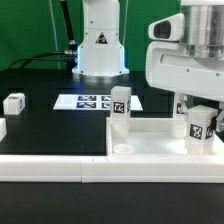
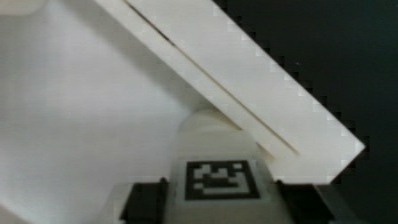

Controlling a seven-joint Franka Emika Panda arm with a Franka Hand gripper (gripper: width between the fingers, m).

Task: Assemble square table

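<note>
The white square tabletop (image 1: 150, 140) lies flat at the exterior view's right, with a round hole (image 1: 123, 148) at its near left corner. One tagged white leg (image 1: 119, 108) stands upright on its far left corner. My gripper (image 1: 200, 122) is shut on another tagged leg (image 1: 200, 130) and holds it upright over the tabletop's right side. A further leg (image 1: 181, 120) shows partly behind it. In the wrist view the held leg (image 2: 217, 180) sits between the dark fingers (image 2: 146, 200), above the tabletop (image 2: 71, 120) and close to a round corner spot (image 2: 214, 125).
A long white border rail (image 1: 50, 165) runs along the front and shows in the wrist view (image 2: 249, 90). The marker board (image 1: 95, 101) lies behind the tabletop. One loose leg lies at the exterior view's left. The robot base (image 1: 98, 45) stands at the back.
</note>
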